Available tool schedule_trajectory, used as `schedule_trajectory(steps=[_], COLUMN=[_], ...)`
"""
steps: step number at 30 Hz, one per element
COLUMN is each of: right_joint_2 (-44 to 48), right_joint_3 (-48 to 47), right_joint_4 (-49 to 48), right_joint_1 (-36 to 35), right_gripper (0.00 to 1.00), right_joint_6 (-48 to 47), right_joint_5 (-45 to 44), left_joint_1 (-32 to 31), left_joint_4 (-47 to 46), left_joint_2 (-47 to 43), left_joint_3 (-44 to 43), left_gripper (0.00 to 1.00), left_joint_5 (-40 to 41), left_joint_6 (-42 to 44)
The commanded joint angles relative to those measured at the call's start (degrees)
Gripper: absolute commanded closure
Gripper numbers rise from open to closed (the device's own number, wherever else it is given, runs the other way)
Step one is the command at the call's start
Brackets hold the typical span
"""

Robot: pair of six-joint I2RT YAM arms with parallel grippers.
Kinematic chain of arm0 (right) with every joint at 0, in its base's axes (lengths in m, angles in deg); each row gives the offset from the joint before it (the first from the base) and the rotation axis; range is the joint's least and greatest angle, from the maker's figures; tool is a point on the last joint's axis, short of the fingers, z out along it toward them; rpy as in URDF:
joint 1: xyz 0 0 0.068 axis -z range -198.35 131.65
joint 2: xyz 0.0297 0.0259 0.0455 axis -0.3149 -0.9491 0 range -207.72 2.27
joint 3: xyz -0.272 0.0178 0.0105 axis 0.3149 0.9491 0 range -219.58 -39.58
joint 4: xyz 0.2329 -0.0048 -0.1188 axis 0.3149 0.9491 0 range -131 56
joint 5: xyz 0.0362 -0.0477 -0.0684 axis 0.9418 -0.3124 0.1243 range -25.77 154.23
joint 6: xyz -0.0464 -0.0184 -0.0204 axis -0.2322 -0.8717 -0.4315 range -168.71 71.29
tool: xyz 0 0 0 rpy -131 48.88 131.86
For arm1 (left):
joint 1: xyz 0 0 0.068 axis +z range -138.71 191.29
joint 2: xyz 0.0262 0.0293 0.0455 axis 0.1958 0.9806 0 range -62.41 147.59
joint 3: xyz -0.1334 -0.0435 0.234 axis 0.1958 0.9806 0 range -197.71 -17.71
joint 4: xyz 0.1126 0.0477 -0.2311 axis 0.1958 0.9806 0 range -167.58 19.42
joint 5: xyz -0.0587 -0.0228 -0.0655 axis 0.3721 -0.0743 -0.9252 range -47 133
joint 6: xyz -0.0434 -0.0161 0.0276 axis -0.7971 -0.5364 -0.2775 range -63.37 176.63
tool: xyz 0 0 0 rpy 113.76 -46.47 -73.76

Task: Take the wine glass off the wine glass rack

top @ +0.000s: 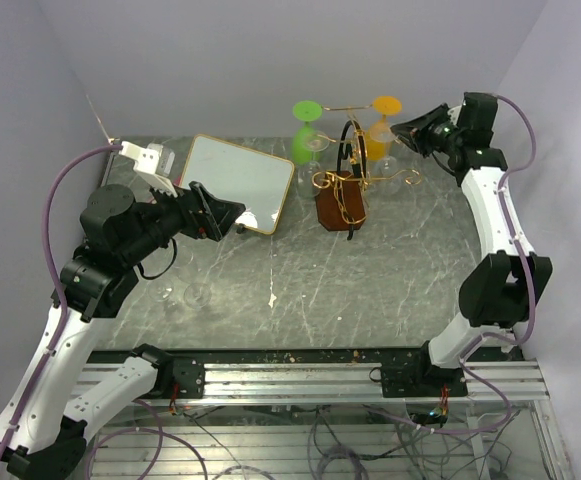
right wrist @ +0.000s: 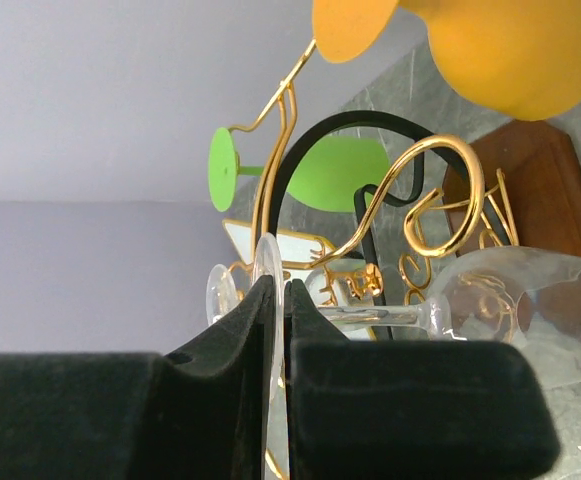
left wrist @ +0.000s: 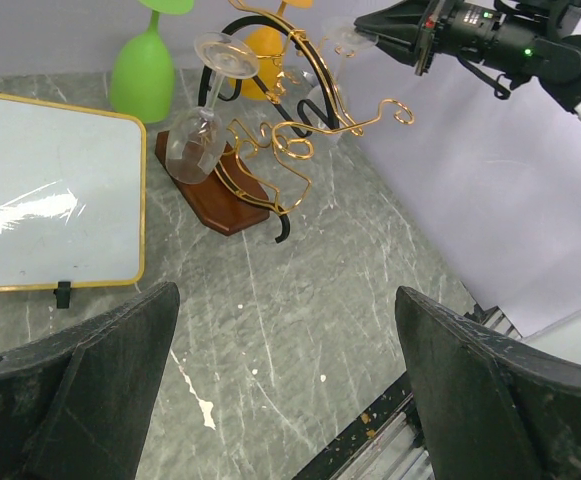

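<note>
Wine glass rack (top: 338, 207): one. It stands upright on the bench (top: 370, 290), toward 12 o'clock in the top view. It has gold wire arms with curled ends, one black loop and one brown block base.
Glasses on rack: four counted, all hung foot-up. These are one green glass (left wrist: 148, 70), one orange glass (right wrist: 500, 50) and two clear ones.
Wine glass (right wrist: 530, 300): clear, on the rack arm at about 2 o'clock of the base in the top view. Its foot disc sits between the fingers of the right claw.
Second clear glass (left wrist: 198, 140): hangs at about 11 o'clock of the base in the left wrist view, apart from both claws.
Right claw (right wrist: 282, 295): one, fingers pressed almost together, pinching the rim of the wine glass's foot.
Left claw (left wrist: 285, 295): one, fingers spread wide with nothing between them. It hangs above the bench at 9 o'clock of the rack, well apart from it.
Gold-framed panel (top: 240, 180): one, propped on the bench at 9 o'clock of the rack.
</note>
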Motion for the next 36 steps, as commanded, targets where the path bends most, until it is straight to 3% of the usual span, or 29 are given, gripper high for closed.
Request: schedule_trajectory(steps=[1, 10, 18, 27, 36], right_joint_2=[5.5, 10.7, 20.5, 32.7, 37.2], right_joint_3=[1.4, 1.8, 4.6, 9.9, 10.1], right_joint_4=[-0.9, 4.6, 2.1, -4.9, -12.3], right_joint_1=[0.1, 1.2, 1.3, 1.4, 1.3], right_gripper=[1.00, 1.00, 1.00, 1.00, 1.00], right_joint_6=[-0.6, -5.9, -13.1, -11.6, 1.7], right_joint_5=[-5.7, -21.7, -32.0, -17.4, 3.8], left_joint_1=[-0.1, 0.0, -0.1, -0.1, -0.1], left_joint_4=[-0.8, 0.3, -1.0, -5.7, -12.8], left_joint_2=[0.0, -0.2, 0.3, 2.1, 3.5], left_joint_3=[-1.3, -1.8, -1.5, -0.3, 1.7], left_gripper=[0.00, 0.00, 0.00, 0.00, 0.01], left_joint_5=[-1.0, -0.8, -1.9, -5.1, -8.7], left_joint_6=[-0.6, -0.9, -2.4, -7.0, -14.5])
